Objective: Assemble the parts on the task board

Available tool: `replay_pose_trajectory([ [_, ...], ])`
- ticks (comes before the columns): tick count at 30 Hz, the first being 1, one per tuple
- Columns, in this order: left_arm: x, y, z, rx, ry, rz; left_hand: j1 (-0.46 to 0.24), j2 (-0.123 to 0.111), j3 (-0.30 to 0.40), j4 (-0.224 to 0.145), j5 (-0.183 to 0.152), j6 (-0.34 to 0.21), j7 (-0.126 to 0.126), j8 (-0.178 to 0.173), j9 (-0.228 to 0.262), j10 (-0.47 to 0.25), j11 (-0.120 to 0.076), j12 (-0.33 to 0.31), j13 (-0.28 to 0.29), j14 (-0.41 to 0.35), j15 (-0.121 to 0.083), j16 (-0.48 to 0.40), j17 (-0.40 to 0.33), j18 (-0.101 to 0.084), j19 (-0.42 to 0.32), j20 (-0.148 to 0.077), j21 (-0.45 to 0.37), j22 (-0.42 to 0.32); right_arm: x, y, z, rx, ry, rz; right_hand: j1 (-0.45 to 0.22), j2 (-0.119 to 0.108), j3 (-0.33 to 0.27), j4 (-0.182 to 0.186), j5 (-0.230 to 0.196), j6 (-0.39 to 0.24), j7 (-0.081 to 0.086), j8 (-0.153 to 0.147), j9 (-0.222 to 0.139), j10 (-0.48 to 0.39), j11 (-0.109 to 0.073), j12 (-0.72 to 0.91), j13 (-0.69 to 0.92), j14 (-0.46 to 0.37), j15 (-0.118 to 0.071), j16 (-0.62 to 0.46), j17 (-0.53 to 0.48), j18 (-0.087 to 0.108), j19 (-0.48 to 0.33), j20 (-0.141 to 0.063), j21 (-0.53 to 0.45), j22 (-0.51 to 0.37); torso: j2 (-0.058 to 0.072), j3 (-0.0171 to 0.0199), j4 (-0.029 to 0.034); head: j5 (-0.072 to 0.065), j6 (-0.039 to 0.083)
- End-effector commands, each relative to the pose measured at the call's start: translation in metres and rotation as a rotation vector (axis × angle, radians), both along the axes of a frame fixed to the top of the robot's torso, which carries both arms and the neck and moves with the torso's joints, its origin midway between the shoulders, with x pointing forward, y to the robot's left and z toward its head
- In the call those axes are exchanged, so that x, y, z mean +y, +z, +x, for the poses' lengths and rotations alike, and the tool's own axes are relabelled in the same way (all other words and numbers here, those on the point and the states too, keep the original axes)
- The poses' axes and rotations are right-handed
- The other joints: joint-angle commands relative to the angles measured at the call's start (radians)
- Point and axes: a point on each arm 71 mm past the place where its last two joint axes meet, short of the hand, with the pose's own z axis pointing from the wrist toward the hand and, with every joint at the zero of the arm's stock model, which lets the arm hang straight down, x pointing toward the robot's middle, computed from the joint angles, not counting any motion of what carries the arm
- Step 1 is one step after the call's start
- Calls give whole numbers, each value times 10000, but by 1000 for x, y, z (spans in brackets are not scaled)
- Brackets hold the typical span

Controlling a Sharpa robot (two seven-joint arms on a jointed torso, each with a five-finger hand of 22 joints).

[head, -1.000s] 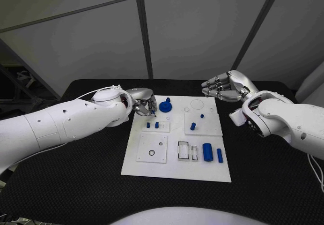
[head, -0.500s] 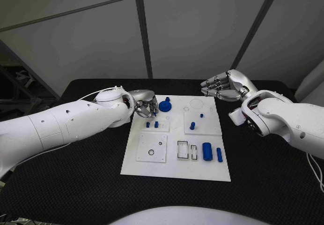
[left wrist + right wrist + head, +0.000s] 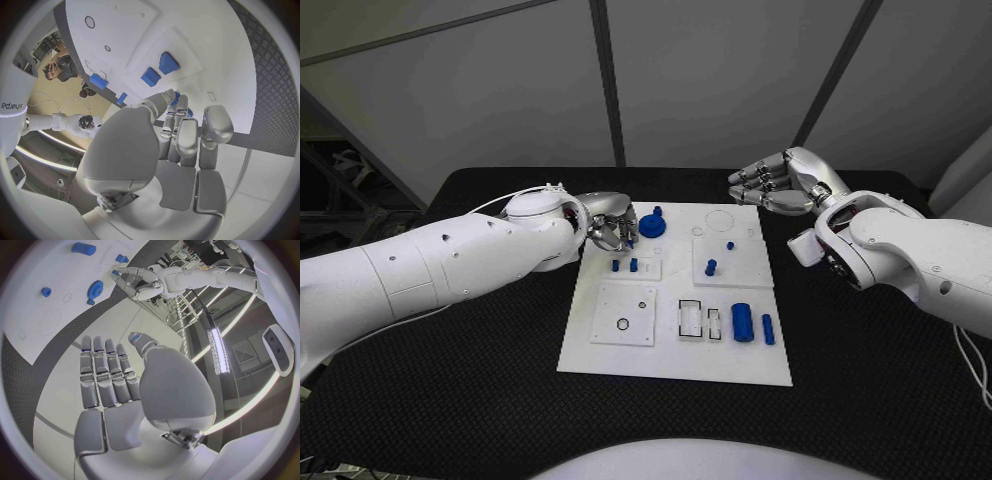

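Right hand empty, left likely holding a small blue piece: left hand (image 3: 606, 226) fingers curled by blue gear (image 3: 653, 228), right hand (image 3: 783, 184) fingers apart.

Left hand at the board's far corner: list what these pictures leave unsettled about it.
- Whether the left hand holds anything: in the head view its fingers curl over the task board beside the blue gear, hiding the tips.
- In the left wrist view the palm and fingers cover whatever lies under them.
- In the right wrist view that hand is too small to judge.
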Motion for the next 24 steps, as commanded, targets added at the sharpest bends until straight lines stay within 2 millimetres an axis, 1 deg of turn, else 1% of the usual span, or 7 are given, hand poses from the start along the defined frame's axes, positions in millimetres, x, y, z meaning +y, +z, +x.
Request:
replay_pose_trajectory([
  [1,-2,-1,0,213,-52,66,-95,22,63,19,-44,58,-9,-44,10,57,-1,-62,8,9,-19,-33,-4,-232,65,-23,19,93,1,2,0,-86,106,27,31,42,-5,-67,57,0,31,-46,3,-64,23,-11,-14,-14,6,11,-14,113,51,0,-68,-13,-3,2,0,1,2],
  [5,-1,-2,0,307,21,157,-171,-17,60,11,-74,3,5,-100,-5,15,17,-126,3,-9,-8,-55,-64,-221,39,-18,-43,72,1,2,0,-85,101,25,31,42,-5,-67,57,0,31,-46,3,-64,23,-11,-14,-14,6,11,-14,113,51,0,-68,-13,-6,3,4,-8,-6],
  [9,0,-3,1,353,90,213,-350,-162,81,-1,-72,-508,92,-454,-139,-241,102,-327,-30,-61,60,-105,-208,-204,-16,27,-170,31,1,2,0,-85,89,23,31,42,-5,-67,57,0,31,-46,3,-64,23,-11,-14,-14,6,11,-14,113,51,0,-68,-13,-5,-1,7,-11,2],
  [12,0,-3,1,360,113,226,-417,-223,126,-21,-70,-767,106,-647,-197,-362,138,-421,-37,-85,91,-122,-275,-192,-42,56,-237,12,1,2,0,-85,84,21,31,42,-5,-67,57,0,31,-46,3,-64,23,-11,-14,-14,6,11,-14,113,51,0,-68,-13,-6,5,4,-13,-1],
  [19,1,-3,1,340,131,218,-482,-271,165,-37,-66,-857,124,-740,-200,-510,193,-523,-50,-117,128,-144,-362,-181,-71,87,-311,-11,0,2,0,-84,68,16,31,42,-5,-67,57,0,31,-46,3,-64,23,-11,-14,-14,6,11,-14,113,51,0,-68,-13,-9,-5,6,-14,-8],
  [24,1,-3,1,320,139,207,-492,-287,182,-50,-63,-897,127,-776,-205,-535,205,-545,-49,-127,141,-148,-382,-177,-81,99,-337,-19,0,2,0,-79,56,11,31,42,-5,-67,57,0,31,-46,3,-64,23,-11,-14,-14,6,11,-14,113,51,0,-68,-13,-2,-1,11,-15,-15],
])
